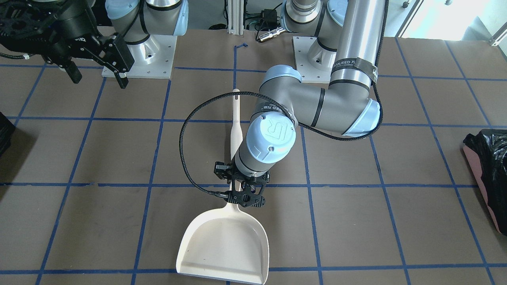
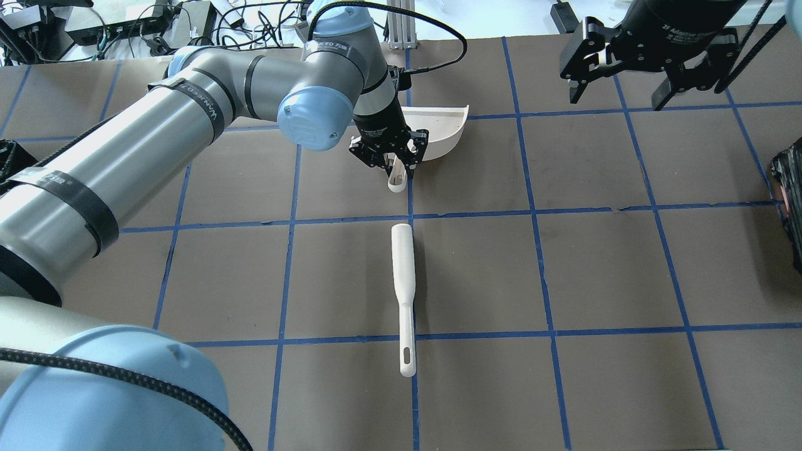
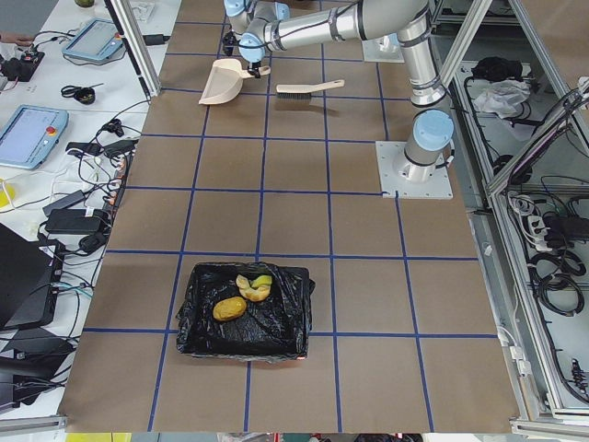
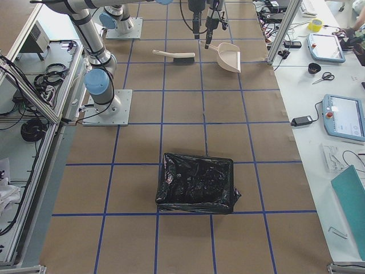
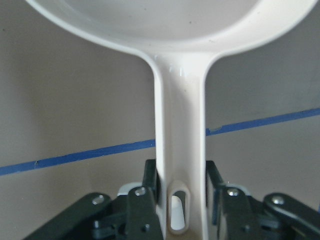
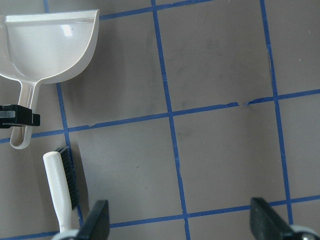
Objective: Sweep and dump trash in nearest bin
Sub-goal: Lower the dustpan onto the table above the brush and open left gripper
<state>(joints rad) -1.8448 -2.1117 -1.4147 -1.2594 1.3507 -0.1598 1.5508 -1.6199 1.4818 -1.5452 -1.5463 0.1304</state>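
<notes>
The bin [image 3: 241,348] sits at the table's [image 3: 368,304] end on the robot's left, lined with a crinkly black bag. All 3 pieces of trash [image 3: 241,296] lie inside it on the plastic. The golden-brown lump [image 3: 230,308] is nearest the camera in the left side view. The pale peel [image 3: 247,287] lies just behind it, with the yellow-green wedge [image 3: 264,280] touching the peel's far side. The lump and peel are close together; whether they touch I cannot tell.

A 2nd bin [image 4: 197,206], also bag-lined, stands at the table's opposite end. Only crumpled black plastic shows inside it, with a scrap of pink at its rim.

The dustpan [image 2: 442,125] is held up over the table's middle, well apart from both bins, its mouth facing away from the robot and its handle toward it. Its scoop shows only bare cream plastic. The left gripper [image 2: 393,164] is pinching the dustpan's handle near the tip: in the left wrist view, 1 finger [image 5: 151,175] presses each side of the handle, just above the hanging slot.

The brush [image 2: 404,282] lies flat on the table, in line with the dustpan's handle. Its dark-bristled head is near the handle's tip but apart from it, and its own handle points toward the robot.

The right gripper [image 2: 617,97] hangs above the table, off to the dustpan's right, its 2 fingers spread wide with nothing between them.
</notes>
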